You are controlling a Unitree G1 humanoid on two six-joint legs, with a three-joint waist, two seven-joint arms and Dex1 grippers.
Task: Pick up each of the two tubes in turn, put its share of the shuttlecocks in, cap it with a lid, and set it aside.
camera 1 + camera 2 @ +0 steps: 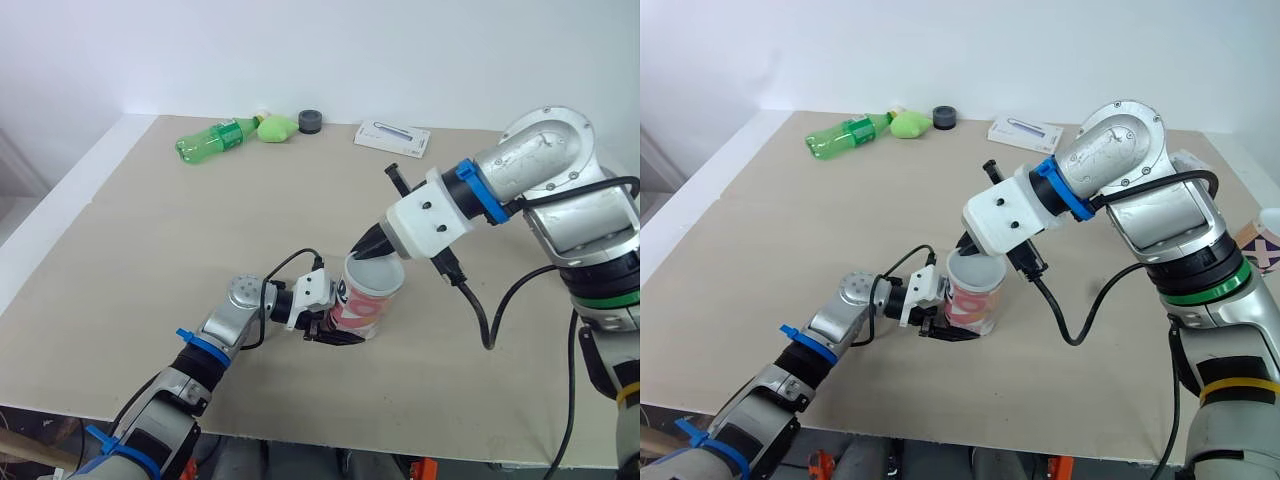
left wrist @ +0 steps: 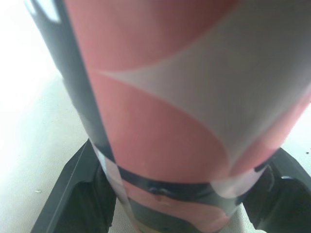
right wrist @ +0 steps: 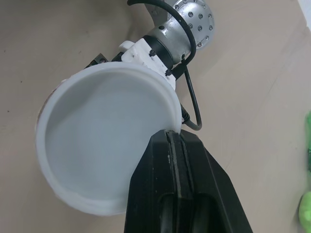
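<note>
Spotter: Tube position is being logged. It is being held upright on the table, near the front edge, with its long axis vertical. Its lower part is being clamped by the left gripper from the robot's left, one black finger on each side.

Recorder: And the right gripper?

Spotter: It is being angled down onto the tube's mouth from the right. Its fingers are being pressed together, with the tips touching the rim of a white lid on the side away from the left gripper. Whether the rim is being pinched between them cannot be told.

Recorder: Step being judged?

Spotter: Capping, most likely. The lid is being read as lying over the mouth, so the coming push is being expected straight down along the tube's axis. An off-centre press is being flagged as a tipping risk.

Recorder: Room?

Spotter: Open table is being noted to the left and behind. The green bottle and white box are being noted well apart, along the far edge. The front edge is being flagged as near.
</note>
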